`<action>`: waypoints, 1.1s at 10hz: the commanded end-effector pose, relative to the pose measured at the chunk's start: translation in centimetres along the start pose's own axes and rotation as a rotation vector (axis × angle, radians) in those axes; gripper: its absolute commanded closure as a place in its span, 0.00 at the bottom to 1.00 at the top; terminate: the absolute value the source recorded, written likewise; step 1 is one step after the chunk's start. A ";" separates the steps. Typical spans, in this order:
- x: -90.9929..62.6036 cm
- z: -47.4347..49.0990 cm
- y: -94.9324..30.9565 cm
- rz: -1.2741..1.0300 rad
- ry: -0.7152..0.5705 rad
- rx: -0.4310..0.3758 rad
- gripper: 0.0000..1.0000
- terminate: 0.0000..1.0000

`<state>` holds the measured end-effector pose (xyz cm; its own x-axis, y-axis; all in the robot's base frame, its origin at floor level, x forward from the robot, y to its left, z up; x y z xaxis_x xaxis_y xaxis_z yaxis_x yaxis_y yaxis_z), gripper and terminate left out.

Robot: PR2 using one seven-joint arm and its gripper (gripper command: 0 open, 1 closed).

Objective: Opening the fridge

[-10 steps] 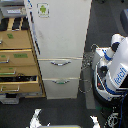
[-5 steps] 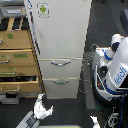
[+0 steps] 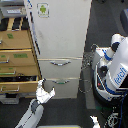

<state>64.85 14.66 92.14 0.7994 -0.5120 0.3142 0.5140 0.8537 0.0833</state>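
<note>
The white gripper (image 3: pixel 44 90), fingers spread open and holding nothing, reaches up at the lower left corner of the tall white fridge (image 3: pixel 62 37). The fridge's upright door edge rises directly above it.

Fridge (image 3: pixel 60 45) smooth white, perhaps enamelled metal; cabinet (image 3: pixel 17 55) matt tan wood.

The fridge (image 3: pixel 60 35) before me was white with a green-and-white sticker (image 3: pixel 43 9), beside a tan cabinet (image 3: pixel 17 55).
</note>
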 end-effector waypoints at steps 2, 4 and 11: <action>8.4 2.8 14.1 0.461 0.178 0.089 0.00 0.00; 10.3 3.1 16.7 0.512 0.250 0.106 0.00 0.00; 14.0 7.4 24.7 0.649 0.272 0.148 0.00 0.00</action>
<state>77.67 18.84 97.35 0.9587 -0.2174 0.1834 0.2149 0.9761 0.0334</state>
